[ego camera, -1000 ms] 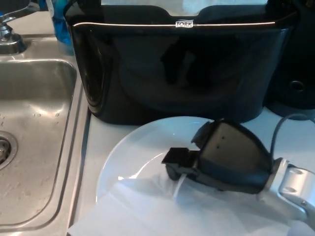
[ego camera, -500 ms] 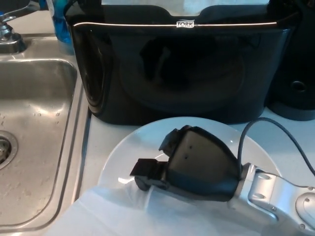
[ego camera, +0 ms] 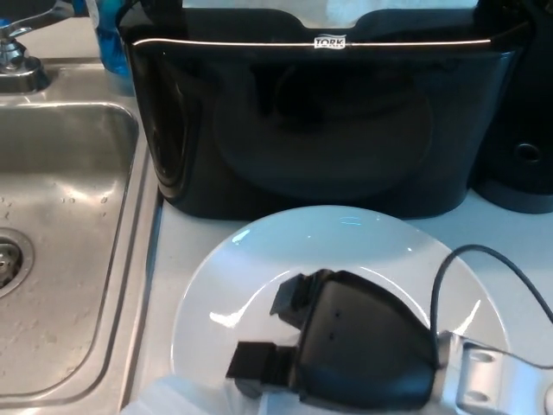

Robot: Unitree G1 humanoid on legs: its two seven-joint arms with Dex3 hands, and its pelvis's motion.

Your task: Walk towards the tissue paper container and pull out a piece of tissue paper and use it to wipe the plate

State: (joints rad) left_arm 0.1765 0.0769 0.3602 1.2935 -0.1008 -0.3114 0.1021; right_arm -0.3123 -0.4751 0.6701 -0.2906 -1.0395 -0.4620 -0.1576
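Note:
A white plate lies on the counter in front of the black Tork tissue container. My right hand rests over the near half of the plate, reaching in from the lower right. It is shut on a white sheet of tissue paper, which spreads under its fingers at the plate's near left edge and runs off the bottom of the picture. More white tissue shows in the container's top opening. My left hand is not in the head view.
A steel sink with a drain lies to the left, its tap at the back left. A blue bottle stands behind the container's left corner. A black appliance stands at the right. A cable loops off my right wrist.
My right hand has dragged the tissue across the plate, first to the left and then towards me. More of the plate's far half shows bare now.

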